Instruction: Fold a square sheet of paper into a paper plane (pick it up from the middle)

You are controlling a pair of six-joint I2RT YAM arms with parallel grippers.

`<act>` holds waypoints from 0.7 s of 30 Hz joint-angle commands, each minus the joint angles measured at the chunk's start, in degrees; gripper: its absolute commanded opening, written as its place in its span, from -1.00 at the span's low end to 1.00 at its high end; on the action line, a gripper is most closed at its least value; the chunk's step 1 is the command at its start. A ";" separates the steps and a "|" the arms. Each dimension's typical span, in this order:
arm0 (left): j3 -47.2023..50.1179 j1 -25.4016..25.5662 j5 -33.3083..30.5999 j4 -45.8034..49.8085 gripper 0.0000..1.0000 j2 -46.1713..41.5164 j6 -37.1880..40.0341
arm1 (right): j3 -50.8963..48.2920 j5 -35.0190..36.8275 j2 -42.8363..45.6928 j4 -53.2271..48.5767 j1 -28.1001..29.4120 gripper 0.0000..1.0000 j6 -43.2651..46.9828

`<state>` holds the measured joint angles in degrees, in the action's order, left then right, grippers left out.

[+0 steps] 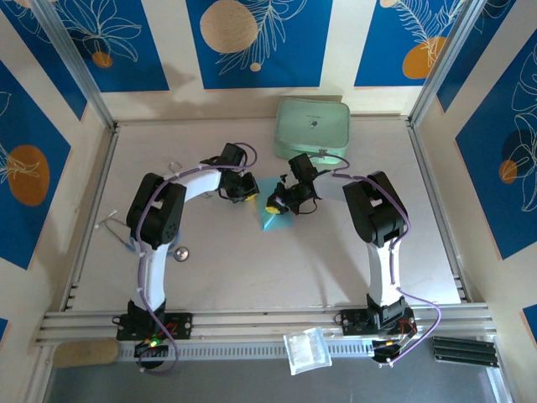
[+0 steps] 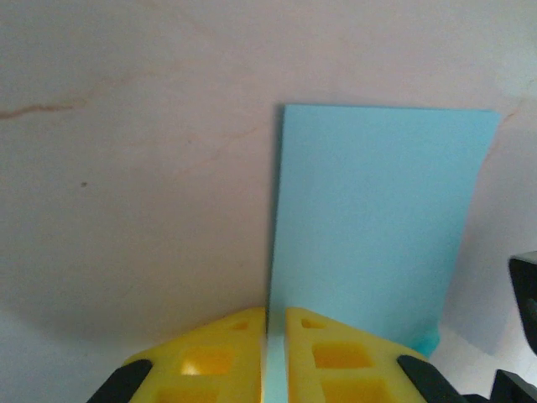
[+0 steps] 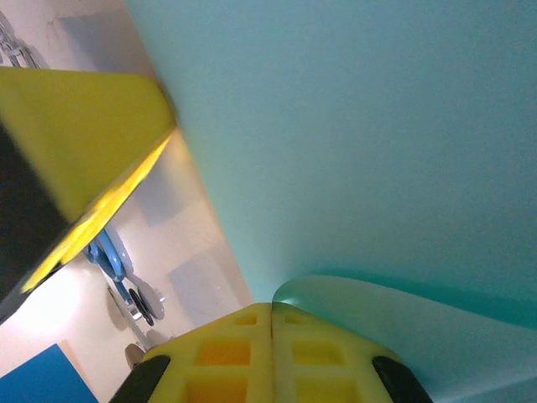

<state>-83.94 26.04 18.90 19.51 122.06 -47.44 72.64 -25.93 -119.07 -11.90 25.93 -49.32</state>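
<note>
Left wrist: paper (image 2: 369, 227) held above the tabletop (image 2: 126, 168).
The left pincer (image 2: 275, 323) is slightly open at its left edge; the right pincer (image 3: 272, 315), closed, pinches a curled fold.

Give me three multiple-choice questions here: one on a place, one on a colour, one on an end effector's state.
1. Where on the table is the case? A) far edge B) near edge C) left edge
2. The paper's colour? A) red B) sky blue C) white
3. The left end effector is A) wide open B) shut on the case C) slightly open
Answers: 1 A, it lies at the far side; 2 B, clear in the left wrist view; 3 C, a small gap shows between its fingers.
</note>
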 commanded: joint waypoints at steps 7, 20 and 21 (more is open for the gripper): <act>-0.04 0.57 0.87 2.00 -0.73 1.36 0.68 | 1.52 -0.37 -0.82 -0.03 0.35 -1.00 0.13; -0.25 0.68 1.00 1.85 -0.76 0.55 0.75 | 1.64 -0.76 -1.42 0.97 0.33 -1.00 -0.13; -0.32 0.65 1.00 1.88 -0.76 0.63 0.71 | 1.66 -0.91 -1.50 1.15 0.35 -1.00 -0.15</act>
<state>-83.94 26.15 19.11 19.57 122.13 -47.46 73.12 -25.91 -119.37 -11.05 25.93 -49.36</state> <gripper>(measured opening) 0.121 0.055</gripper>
